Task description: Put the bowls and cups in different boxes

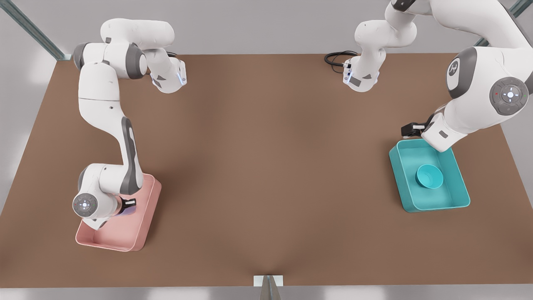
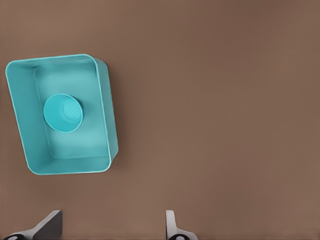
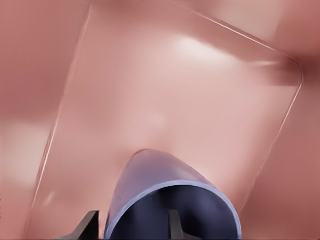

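Observation:
The teal bowl (image 1: 429,176) (image 2: 63,112) sits upright inside the teal box (image 1: 437,204) (image 2: 106,125) at the front view's right. My left gripper (image 1: 410,129) (image 2: 111,230) hangs open above the table just off that box's far corner, holding nothing. On the front view's left, my right gripper (image 1: 127,204) (image 3: 132,227) is low over the pink box (image 1: 133,233) (image 3: 175,100), open around the lavender cup's wall. One finger is inside the cup's rim and one is outside. The cup stands upright on the box floor.
The brown table (image 1: 266,166) stretches wide and bare between the two boxes. A black cable (image 1: 335,57) lies at the far edge. A small metal bracket (image 1: 268,281) sits at the near edge.

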`<control>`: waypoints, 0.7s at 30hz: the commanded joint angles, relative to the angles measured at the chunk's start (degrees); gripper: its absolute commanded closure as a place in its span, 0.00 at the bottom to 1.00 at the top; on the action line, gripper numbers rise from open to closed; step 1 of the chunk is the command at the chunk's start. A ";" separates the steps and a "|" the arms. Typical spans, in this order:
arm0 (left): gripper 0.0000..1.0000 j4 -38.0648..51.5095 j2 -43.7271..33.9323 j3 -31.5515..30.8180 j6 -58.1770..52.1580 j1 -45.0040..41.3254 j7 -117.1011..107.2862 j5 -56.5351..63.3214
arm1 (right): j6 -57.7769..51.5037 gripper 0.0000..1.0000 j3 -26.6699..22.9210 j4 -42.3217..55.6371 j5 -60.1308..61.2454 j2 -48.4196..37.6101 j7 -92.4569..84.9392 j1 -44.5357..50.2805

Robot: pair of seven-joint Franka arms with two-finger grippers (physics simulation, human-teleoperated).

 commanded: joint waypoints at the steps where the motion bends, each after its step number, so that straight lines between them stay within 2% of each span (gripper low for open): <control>1: 0.00 0.02 -0.10 -0.02 -0.41 -0.07 -0.54 0.06 | 0.26 0.00 0.00 0.06 2.80 -0.32 -5.44 0.05; 11: 0.00 0.02 -0.10 -0.11 -0.41 -0.07 -0.45 0.14 | -5.18 0.00 2.98 0.41 3.41 -8.23 -5.35 1.11; 15: 0.00 0.02 -0.10 -0.20 -0.59 -0.15 -0.45 0.23 | -28.20 0.00 2.98 7.35 4.82 -16.49 -0.70 2.43; 21: 0.00 -0.24 -0.36 -0.02 1.78 1.16 -0.36 0.14 | -41.31 0.00 2.10 10.43 2.63 -22.80 9.50 2.17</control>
